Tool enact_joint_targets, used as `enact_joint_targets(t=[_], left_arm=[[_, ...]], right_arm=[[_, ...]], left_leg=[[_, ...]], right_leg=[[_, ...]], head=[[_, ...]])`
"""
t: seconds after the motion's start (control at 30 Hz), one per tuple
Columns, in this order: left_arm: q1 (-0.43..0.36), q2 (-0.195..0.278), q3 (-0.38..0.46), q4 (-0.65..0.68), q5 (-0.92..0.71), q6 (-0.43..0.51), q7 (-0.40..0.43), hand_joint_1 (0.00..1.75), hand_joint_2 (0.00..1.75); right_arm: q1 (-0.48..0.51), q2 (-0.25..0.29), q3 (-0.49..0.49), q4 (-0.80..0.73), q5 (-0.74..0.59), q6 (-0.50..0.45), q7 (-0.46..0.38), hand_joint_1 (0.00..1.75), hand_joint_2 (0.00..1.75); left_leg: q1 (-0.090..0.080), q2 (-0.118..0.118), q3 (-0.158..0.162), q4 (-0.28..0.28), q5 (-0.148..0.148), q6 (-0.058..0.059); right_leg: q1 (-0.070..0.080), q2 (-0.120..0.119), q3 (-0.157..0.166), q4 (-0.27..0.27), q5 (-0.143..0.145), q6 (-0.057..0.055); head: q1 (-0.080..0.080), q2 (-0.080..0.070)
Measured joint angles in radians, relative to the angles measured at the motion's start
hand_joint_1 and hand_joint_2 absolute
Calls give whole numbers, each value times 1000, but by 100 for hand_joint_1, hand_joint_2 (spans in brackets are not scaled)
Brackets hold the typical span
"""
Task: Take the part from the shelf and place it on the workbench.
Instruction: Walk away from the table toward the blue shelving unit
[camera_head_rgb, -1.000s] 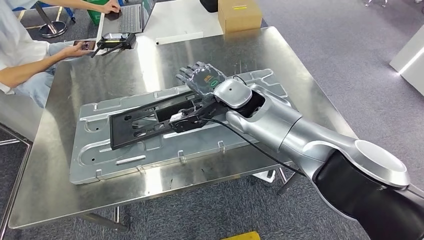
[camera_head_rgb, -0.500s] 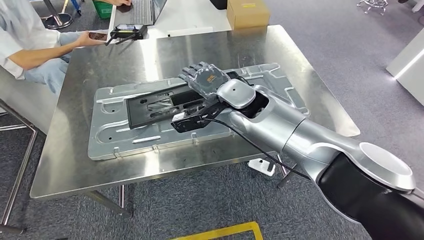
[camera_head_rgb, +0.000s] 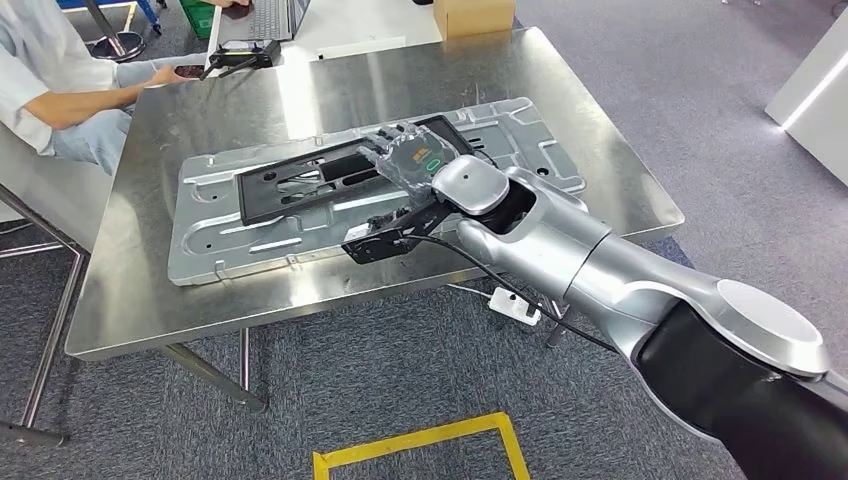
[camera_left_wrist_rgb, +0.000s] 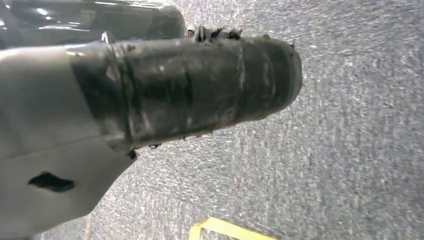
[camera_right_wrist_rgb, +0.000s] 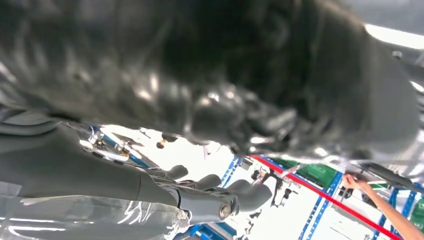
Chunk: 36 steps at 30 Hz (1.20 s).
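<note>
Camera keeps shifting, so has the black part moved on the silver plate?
No. Judged against the silver plate, the black part sits where it did before.

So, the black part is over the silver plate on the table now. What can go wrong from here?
1. The right hand lies on one end of the long black part; it no longer grips. Pulling back too early could drag the part askew.
2. The silver plate reaches close to the near edge of the workbench; a push toward the robot could slide it off.
3. A person sits at the far corner, close to any wide arm swing.
</note>
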Motion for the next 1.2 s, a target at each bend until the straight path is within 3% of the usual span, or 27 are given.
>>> enact_joint_targets(t=[0.03, 0.07, 0.1, 0.17, 0.23, 0.3, 0.37, 0.4, 0.43, 0.5, 0.53, 0.57, 0.6, 0.67, 0.73, 0.8, 0.87, 0.9, 0.93, 0.97, 1.03, 1.07, 1.1, 1.13, 1.17, 1.2], left_arm=[[-1, 0, 0, 0, 0, 0, 0, 0, 0], [-1, 0, 0, 0, -1, 0, 0, 0, 0], [-1, 0, 0, 0, -1, 0, -1, 0, 0], [-2, 0, 0, 0, -2, 2, -2, 0, 0], [-7, 2, 0, 0, -5, 3, -4, 0, 0], [-9, 2, 0, 0, -7, 4, -5, 0, 0], [-8, 2, 0, 0, -7, 4, -5, 0, 0], [-8, 2, 0, 0, -7, 4, -5, 0, 0], [-8, 2, 0, 0, -7, 5, -5, 0, 0], [-8, 1, 0, 0, -8, 5, -5, 0, 0], [-8, 1, 0, 0, -8, 5, -5, 0, 0], [-7, 1, 0, 0, -9, 5, -5, 0, 0], [-7, 1, 0, 0, -10, 5, -5, 0, 0], [-7, 1, 0, 0, -11, 5, -6, 0, 0], [-7, 1, 0, 0, -14, 5, -7, 0, 0], [-6, 0, 0, 0, -16, 5, -8, 0, 0], [-4, 0, 0, 0, -17, 5, -9, 0, 0], [-3, 0, 0, 0, -17, 5, -9, 0, 0], [-2, 0, 0, 0, -17, 5, -9, 0, 0], [-1, 1, 0, 0, -17, 5, -9, 0, 0], [0, 2, 0, 0, -17, 5, -9, 0, 0], [0, 2, 0, 0, -17, 5, -9, 0, 0], [-1, 2, 0, 0, -17, 5, -8, 0, 0], [-1, 2, 0, 0, -17, 5, -8, 0, 0], [-2, 2, 0, 0, -17, 5, -8, 0, 0], [-3, 2, 0, 0, -17, 5, -7, 0, 0]], right_arm=[[1, 0, 0, 0, 0, 1, 0, 0, 0], [2, 0, 0, 0, 0, 1, 0, 0, 0], [2, 0, 0, 0, 0, 2, 0, 0, 0], [3, 0, 0, 0, 0, 2, 0, 0, 0], [2, 0, 0, -2, 0, 1, 0, 0, 0], [1, -1, 0, -3, 0, 0, 0, 0, 0], [3, -2, 0, -4, 0, 1, 0, 0, 0], [3, -3, 0, -4, 0, 1, 0, 0, 0], [3, -5, 0, -4, 0, 1, 0, 0, 0], [4, -7, 0, -3, 0, 1, 0, 0, 0], [6, -7, 0, -3, 0, 0, 0, 0, 0], [9, -8, 0, -3, 0, 0, 0, 0, 0], [12, -8, 0, -3, 0, 0, 0, 0, 0], [16, -8, 0, -3, 0, -1, 0, 0, 0], [14, -8, 0, -4, 0, -1, 0, 0, 0], [10, -8, 0, -6, 0, -1, 0, 0, 0], [9, -9, 0, -8, 0, -1, 0, 0, 0], [9, -9, 0, -8, 0, -1, 0, 0, 0], [10, -9, 0, -8, 0, 0, 0, 0, 0], [10, -9, 0, -8, 0, 0, 0, 0, 0], [10, -8, 0, -8, 0, 0, 0, 0, 0], [11, -8, 0, -8, 0, 0, 0, 0, 0], [11, -8, 0, -8, 0, 0, 0, 0, 0], [12, -8, 0, -8, 0, 0, 0, 0, 0], [13, -8, 0, -8, 0, 0, 0, 0, 0], [13, -8, 0, -8, 0, 0, 0, 0, 0]], left_leg=[[0, 0, -8, 61, -28, -2], [0, 0, -6, 102, -32, -3], [0, 0, 11, 111, -16, -4], [0, 0, 93, 33, 29, -1], [-5, -1, 193, -99, 18, 6], [-12, -4, 229, -165, -2, 19], [-10, -3, 216, -172, 15, 35], [-9, -1, 208, -174, 27, 44], [-7, 2, 198, -176, 41, 52], [-8, 4, 170, -176, 66, 63], [-10, 5, 154, -175, 79, 65], [-11, 5, 138, -174, 90, 65], [-12, 6, 122, -173, 102, 65], [-15, 5, 92, -169, 123, 62], [-18, 4, 72, -167, 141, 56], [-17, 4, 67, -173, 160, 46], [-16, 3, 64, -183, 174, 33], [-15, 2, 57, -178, 163, 27], [-15, 1, 46, -158, 134, 23], [-13, 0, 30, -119, 86, 19], [-11, 0, 0, 0, -9, 12], [-10, 0, -5, 54, -29, 8], [-8, 0, 1, 86, -22, 4], [-5, 0, 21, 88, 3, 0], [-3, 0, 56, 60, 33, -4], [-1, 0, 105, 4, 42, -9]], right_leg=[[1, 0, -15, 1, 11, 0], [2, 0, -30, 2, 23, 0], [2, 0, -46, 3, 34, 1], [2, 0, -75, 11, 53, 7], [4, 0, -94, 18, 69, 18], [6, -2, -98, 15, 87, 30], [5, -2, -101, 9, 98, 43], [4, -1, -109, 20, 79, 48], [3, 0, -122, 49, 41, 52], [1, 0, -156, 168, -68, 59], [1, 0, -169, 233, -103, 62], [1, 0, -172, 282, -114, 63], [1, 0, -160, 301, -101, 62], [4, 1, -84, 238, -53, 53], [10, 0, 21, 99, -56, 39], [16, -2, 69, 15, -74, 30], [13, -3, 65, -4, -53, 20], [11, -3, 59, -13, -41, 15], [7, -3, 51, -19, -26, 9], [5, -4, 41, -22, -13, 5], [4, -4, 12, -21, 10, 1], [4, -4, -5, -19, 22, 2], [3, -4, -23, -16, 33, 4], [2, -4, -42, -12, 44, 7], [-1, -4, -61, -5, 54, 12], [-2, -4, -80, 3, 62, 18]], head=[[-1, 0], [-2, 0], [-2, 0], [-3, 0], [-3, 0], [-3, 0], [-3, 0], [-3, 0], [0, 0], [3, 0], [4, 0], [4, 0], [4, 0], [4, 0], [3, 0], [4, 0], [8, 0], [8, 0], [8, 0], [6, 0], [2, 0], [0, 0], [0, 0], [0, 0], [0, 0], [0, 0]])
